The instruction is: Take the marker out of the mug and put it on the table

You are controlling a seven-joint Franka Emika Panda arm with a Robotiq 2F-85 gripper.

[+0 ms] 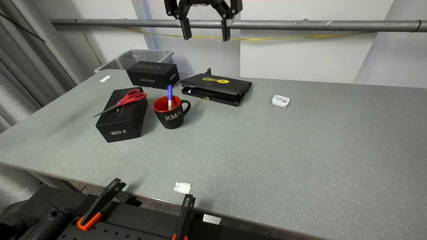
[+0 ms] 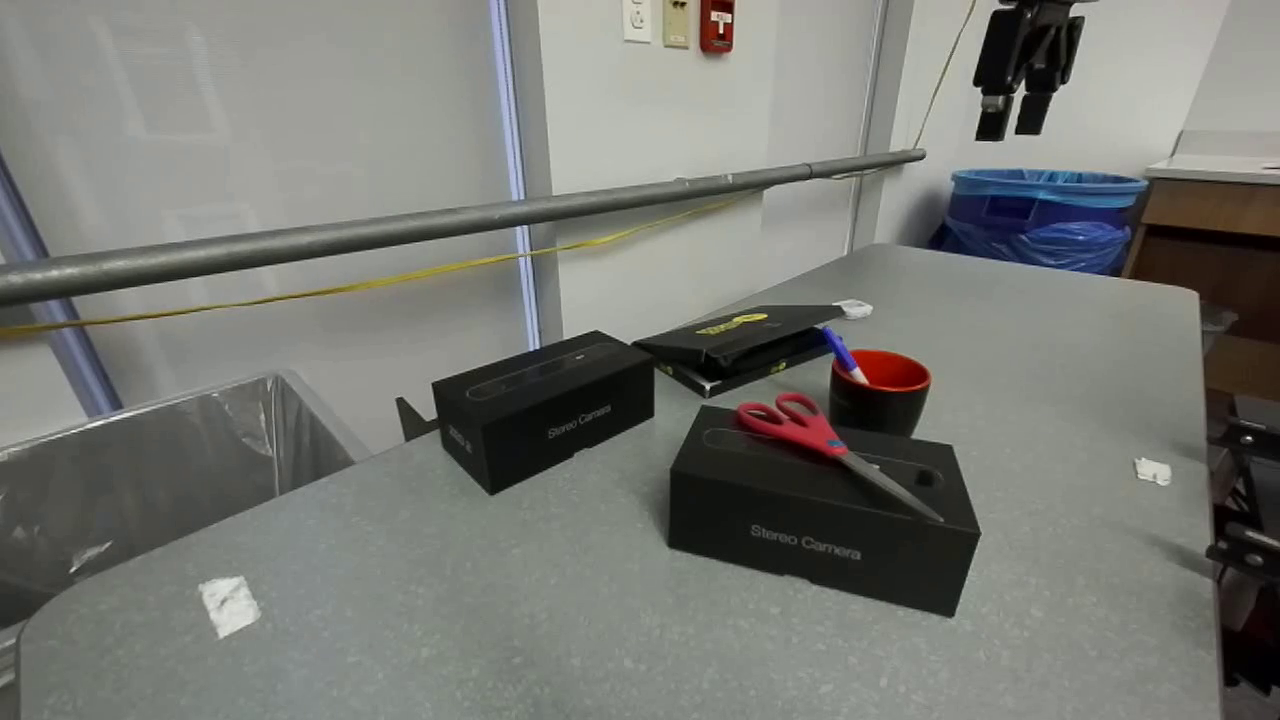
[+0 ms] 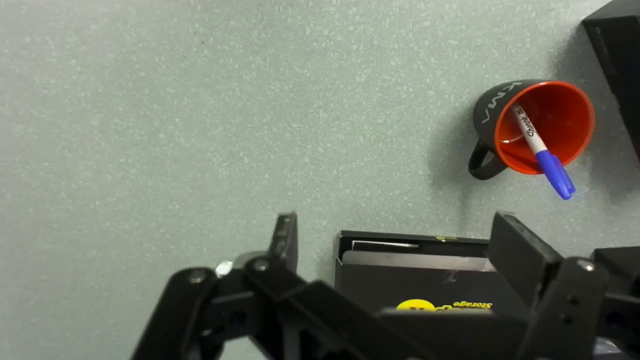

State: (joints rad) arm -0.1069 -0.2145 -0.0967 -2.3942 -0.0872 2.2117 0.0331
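1. Blue cap uppermost, the Sharpie marker (image 3: 541, 150) stands slantwise in the KMA mug (image 1: 170, 116), white barrel down in the red interior, cap jutting past the rim toward the black storage box (image 1: 215, 86). It simply leans, I judge — that mouth is far wider than the barrel — and the cap looks the natural part to pinch.

2. The mug stands upright just beside a ZED 2 stereo camera box (image 2: 820, 515), handle turned away from it; drawing the marker out along its slant should rock the mug least.

3. My gripper (image 1: 206, 38) hangs well above the tabletop (image 1: 267, 160), jaws spread, nothing between them; the lift, by my reading, is not yet begun.

4. Red-handled scissors (image 2: 835, 447) rest across the ZED 2 stereo camera box, as if it served for a shelf. A matching stereo camera box (image 2: 545, 410) stands nearby.

5. Grey and speckled, the tabletop also carries white scraps (image 1: 182, 187) and a small white case (image 1: 280, 101). Off the mug's handle side would be my choice of landing.

6. Beyond: a metal pipe (image 1: 283, 25) and yellow cord (image 1: 253, 39) along the wall (image 1: 300, 63), a plastic-lined bin (image 2: 170, 470) beside the tabletop, a blue-lined bin (image 2: 1045, 188) near its far end.
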